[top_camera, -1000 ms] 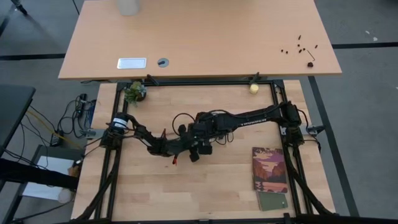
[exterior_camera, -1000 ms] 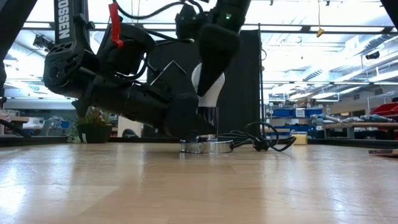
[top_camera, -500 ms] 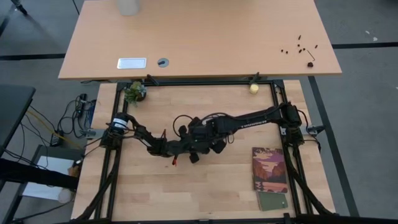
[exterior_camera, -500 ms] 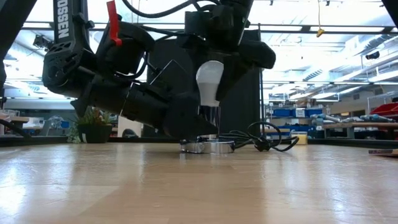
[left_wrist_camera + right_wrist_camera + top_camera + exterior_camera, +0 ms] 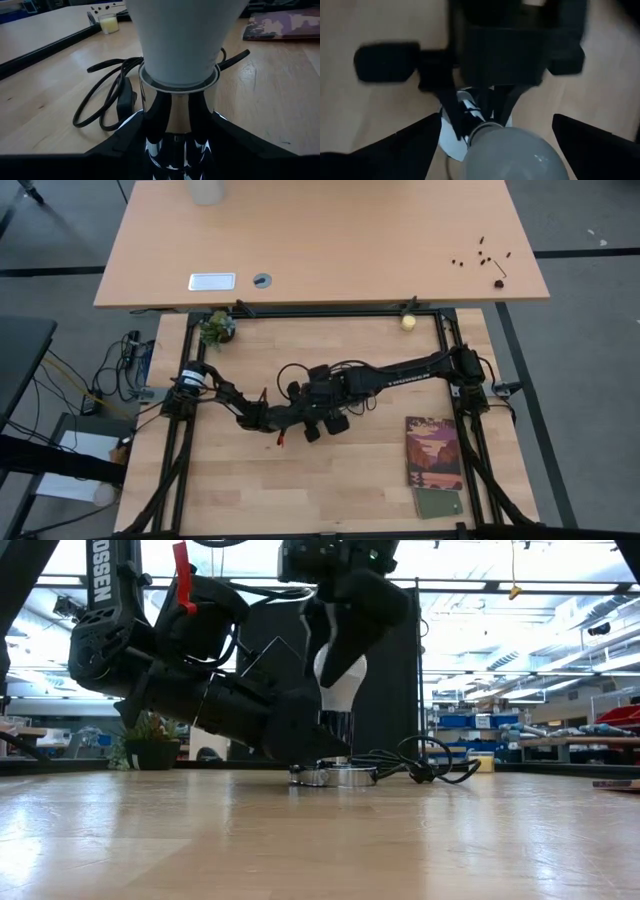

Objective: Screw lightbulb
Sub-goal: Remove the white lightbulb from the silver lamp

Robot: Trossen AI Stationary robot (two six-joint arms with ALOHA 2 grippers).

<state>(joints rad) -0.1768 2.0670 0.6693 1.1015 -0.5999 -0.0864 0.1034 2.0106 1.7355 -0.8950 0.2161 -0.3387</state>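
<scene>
1. The lightbulb stands upright in the silver socket mid-bench.
2. The right tool reaches down from above, fingers open above the bulb's dome.
3. The left tool lies low, tilted, clamping the socket.

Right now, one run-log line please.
lightbulb upright in socket | left gripper holds socket | right gripper open above bulb

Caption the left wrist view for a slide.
Left gripper clamps the chrome socket while the white lightbulb stands upright in it, black cord looped alongside.
</scene>
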